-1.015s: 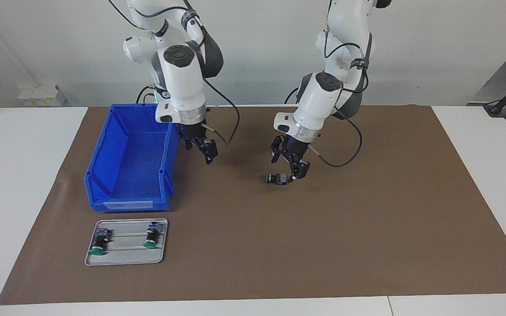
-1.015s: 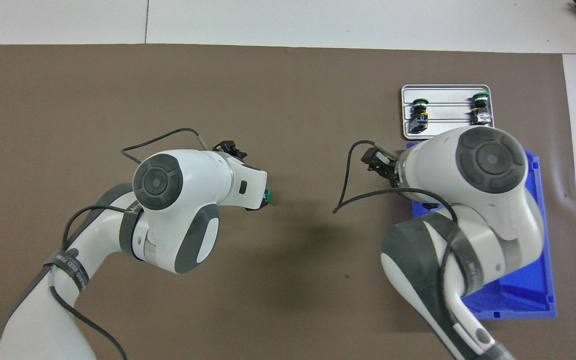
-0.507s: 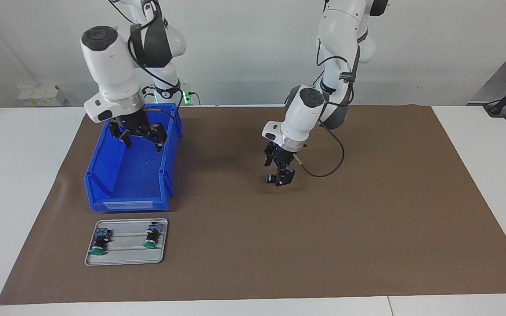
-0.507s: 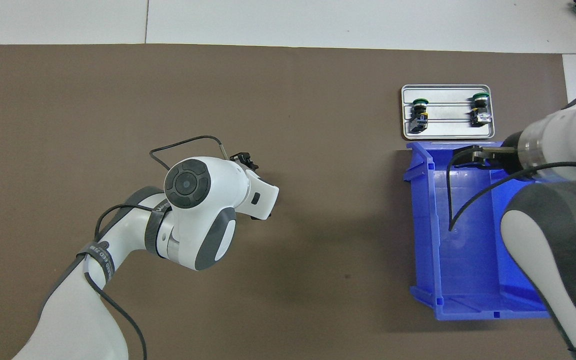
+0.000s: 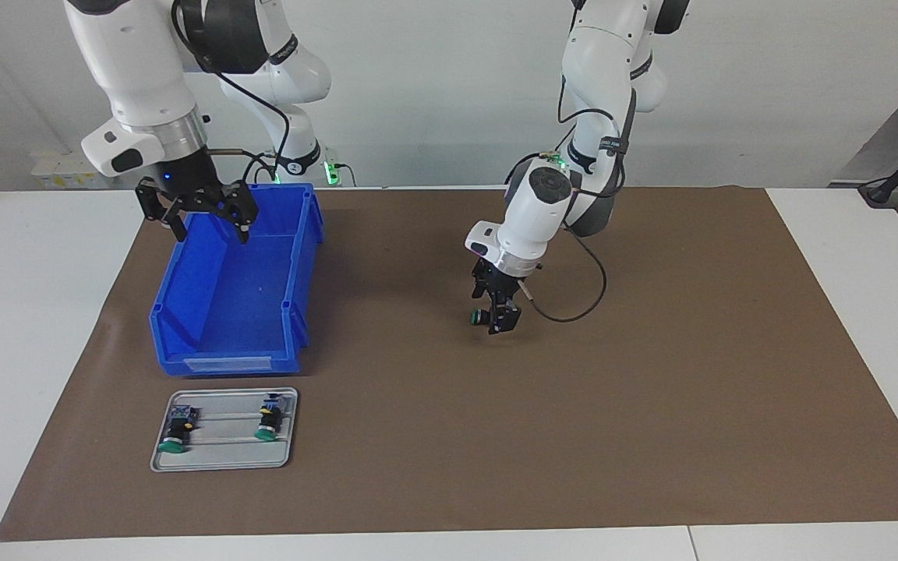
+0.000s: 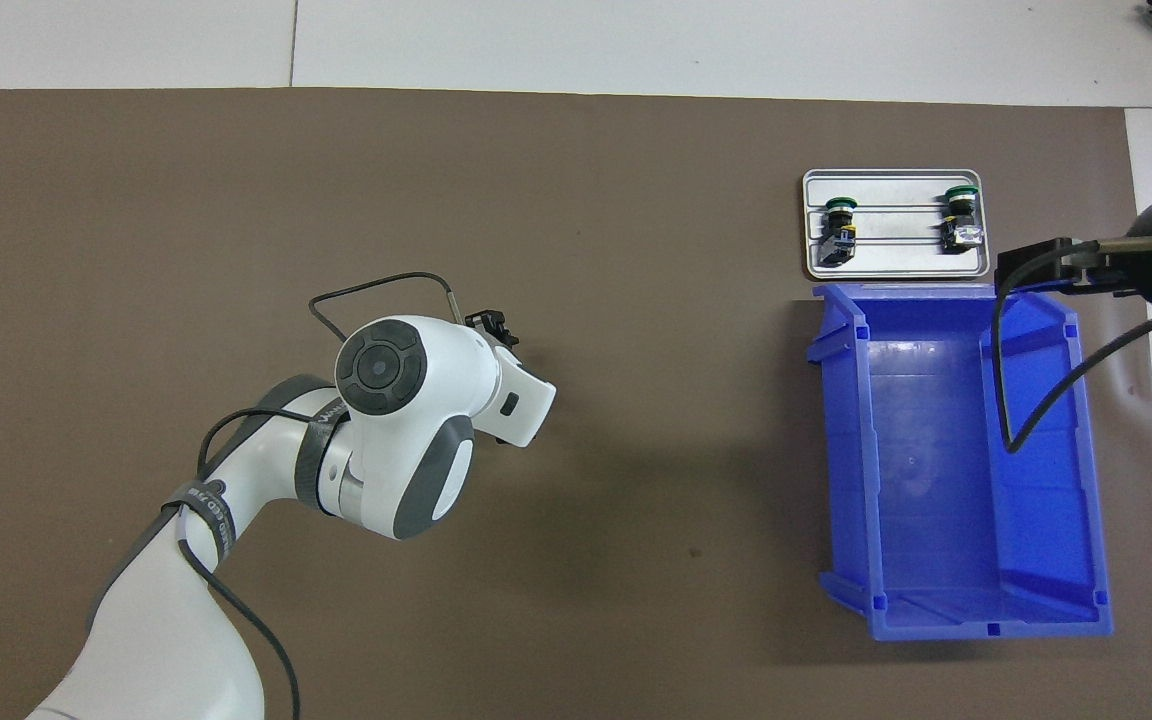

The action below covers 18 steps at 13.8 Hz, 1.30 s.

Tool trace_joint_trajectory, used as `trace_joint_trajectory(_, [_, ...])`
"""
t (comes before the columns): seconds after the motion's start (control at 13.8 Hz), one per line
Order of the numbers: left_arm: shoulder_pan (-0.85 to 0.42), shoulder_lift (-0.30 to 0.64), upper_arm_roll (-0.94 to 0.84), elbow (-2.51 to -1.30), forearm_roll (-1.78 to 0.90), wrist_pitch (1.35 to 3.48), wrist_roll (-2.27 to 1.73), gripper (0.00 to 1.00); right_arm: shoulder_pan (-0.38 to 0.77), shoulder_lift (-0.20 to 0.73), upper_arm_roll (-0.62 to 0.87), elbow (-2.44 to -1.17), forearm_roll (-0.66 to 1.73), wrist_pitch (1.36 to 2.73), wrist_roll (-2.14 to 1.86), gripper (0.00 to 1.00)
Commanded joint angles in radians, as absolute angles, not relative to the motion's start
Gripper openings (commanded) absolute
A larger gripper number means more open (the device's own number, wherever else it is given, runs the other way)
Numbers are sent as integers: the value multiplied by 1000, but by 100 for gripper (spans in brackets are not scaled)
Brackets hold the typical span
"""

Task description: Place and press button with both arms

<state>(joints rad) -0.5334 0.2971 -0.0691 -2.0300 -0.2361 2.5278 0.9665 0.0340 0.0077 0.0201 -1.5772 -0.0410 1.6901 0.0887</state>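
The left pincer (image 5: 496, 318) holds the button (image 5: 482, 316) just above the brown mat, mid-counter. The right pincer (image 5: 201, 212), wide, hangs over the blue bin (image 5: 297, 312). Placing and pressing remain.

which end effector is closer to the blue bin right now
Right. The right end effector hangs open over the blue bin, above its end nearest the tray. The left end effector is over the brown mat toward the table's middle, well clear of the bin, holding the button.
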Motion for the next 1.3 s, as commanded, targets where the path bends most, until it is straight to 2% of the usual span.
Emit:
trace_joint_trajectory(0.0, [-551,278,-54,-2068,-255,2537,1018,96,21,26,31,-1552,-34,1638,61,100])
trace_joint_trajectory(0.22, [-564,276,-54,-2078,-256,2537,1022,96,21,18,31,-1565,-37,1620,45,100])
trace_joint_trajectory(0.51, [-577,284,-54,-2088,-255,2557,1031,89,17,5,29,-1583,-37,1603,-12,100])
trace_joint_trajectory(0.72, [-577,288,-54,-2104,-255,2575,1051,88,18,-50,29,-1658,-37,1612,-3,100])
trace_joint_trajectory(0.94, [-592,295,-54,-2134,-256,2634,1051,88,17,-57,31,-1667,-31,1620,55,100])
trace_joint_trajectory(1.01, [-594,296,-54,-2135,-256,2648,1048,87,17,-55,31,-1667,-28,1634,80,100])
trace_joint_trajectory(1.09, [-594,301,-54,-2135,-255,2652,1048,77,17,-55,31,-1667,-25,1634,93,100])
trace_joint_trajectory(1.23, [-604,302,-54,-2135,-255,2672,1040,74,17,-55,31,-1667,-20,1634,97,100])
